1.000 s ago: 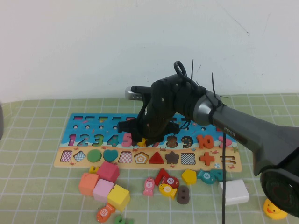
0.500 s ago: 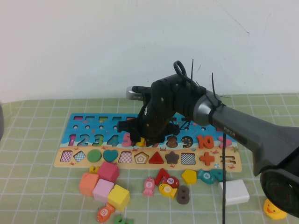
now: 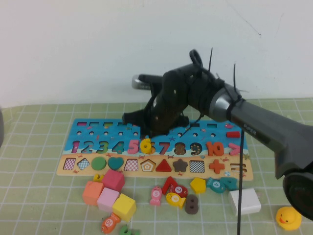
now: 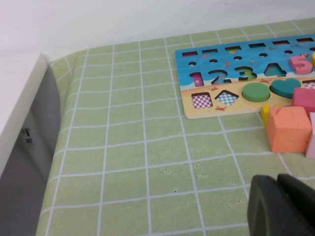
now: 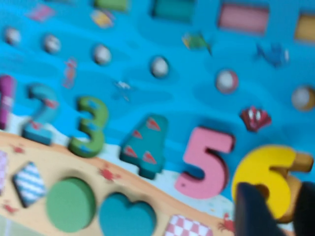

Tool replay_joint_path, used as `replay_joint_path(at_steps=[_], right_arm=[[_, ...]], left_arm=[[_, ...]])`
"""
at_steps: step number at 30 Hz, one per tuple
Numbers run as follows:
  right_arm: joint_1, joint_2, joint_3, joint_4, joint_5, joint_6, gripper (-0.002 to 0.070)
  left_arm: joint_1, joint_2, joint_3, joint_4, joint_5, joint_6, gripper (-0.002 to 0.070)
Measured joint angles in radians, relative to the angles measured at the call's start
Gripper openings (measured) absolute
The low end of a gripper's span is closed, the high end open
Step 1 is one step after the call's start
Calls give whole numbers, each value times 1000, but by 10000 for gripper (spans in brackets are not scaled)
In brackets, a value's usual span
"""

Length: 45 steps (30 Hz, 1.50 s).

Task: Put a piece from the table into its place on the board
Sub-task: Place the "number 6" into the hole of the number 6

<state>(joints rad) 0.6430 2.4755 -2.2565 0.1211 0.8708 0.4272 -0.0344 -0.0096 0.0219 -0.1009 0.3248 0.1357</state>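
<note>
The piece, a yellow 6 (image 3: 145, 145), lies on the board (image 3: 93, 132) between the pink 5 and the red 7. In the right wrist view the yellow 6 (image 5: 263, 169) sits over its recess, with bare wood showing along one edge. My right gripper (image 3: 149, 131) hangs just above and behind it. There the right gripper (image 5: 278, 195) has its dark fingers (image 5: 253, 211) apart, and nothing is held between them. My left gripper (image 4: 278, 196) hovers high over the cloth, left of the board (image 4: 231, 54), with its fingers pressed together and empty.
Loose pieces lie in front of the board: an orange cube (image 3: 92, 192), a pink cube (image 3: 107, 199), a yellow cube (image 3: 124, 206), a yellow pentagon (image 3: 197, 185), a brown 8 (image 3: 191, 204) and a white block (image 3: 245, 200). A rubber duck (image 3: 287, 218) sits at the front right.
My right gripper has lifted off the board and drawn back, uncovering the yellow 6 in the row of numerals. Its fingers have left the piece.
</note>
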Motion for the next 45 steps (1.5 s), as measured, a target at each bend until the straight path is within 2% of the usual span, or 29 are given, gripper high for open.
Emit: replay_joint_path(at_steps=[3, 7, 18, 45], right_arm=[[0, -10, 0, 2, -31, -36, 54], [0, -12, 0, 44, -74, -107, 10], [0, 37, 0, 115, -141, -158, 0], [0, 59, 0, 106, -94, -161, -1]], left_arm=[[0, 0, 0, 0, 0, 0, -1], [0, 0, 0, 0, 0, 0, -1], [0, 0, 0, 0, 0, 0, -1], [0, 0, 0, 0, 0, 0, -1]])
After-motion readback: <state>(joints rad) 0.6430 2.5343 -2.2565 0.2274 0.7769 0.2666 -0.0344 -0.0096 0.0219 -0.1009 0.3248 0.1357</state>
